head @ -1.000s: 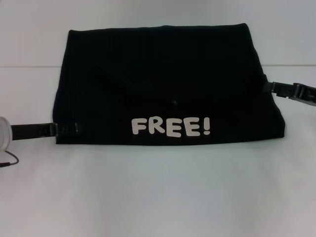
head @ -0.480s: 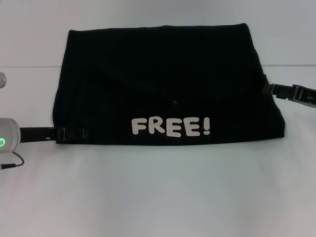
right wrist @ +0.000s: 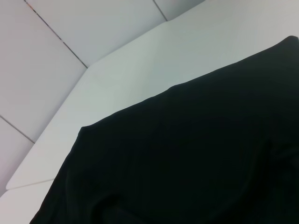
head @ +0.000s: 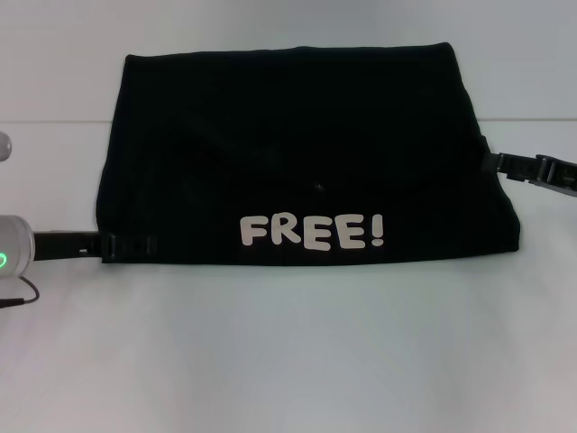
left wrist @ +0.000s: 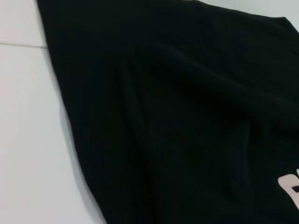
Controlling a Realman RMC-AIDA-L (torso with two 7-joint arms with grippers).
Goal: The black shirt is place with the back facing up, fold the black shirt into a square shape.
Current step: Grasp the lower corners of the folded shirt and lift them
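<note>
Left gripper (head: 126, 244) reaches in low from the robot's left and meets the near-left corner of the black shirt (head: 297, 153); whether its jaws are apart or pinched on the hem cannot be told, since dark fingers merge with dark cloth. Right gripper (head: 494, 162) comes in from the opposite side, touching the shirt's right edge about halfway up, its jaw state equally unclear.

Between the two grippers the shirt lies flat on the white table (head: 288, 361), already folded into a wide, slightly trapezoidal block with no sleeves or neckline showing. A white "FREE!" print (head: 312, 232) sits on the top layer near the front edge, midway along it.

Judging by the shape, the early folds are done. One more fold across the width seems left, as the block is broader than deep.
</note>
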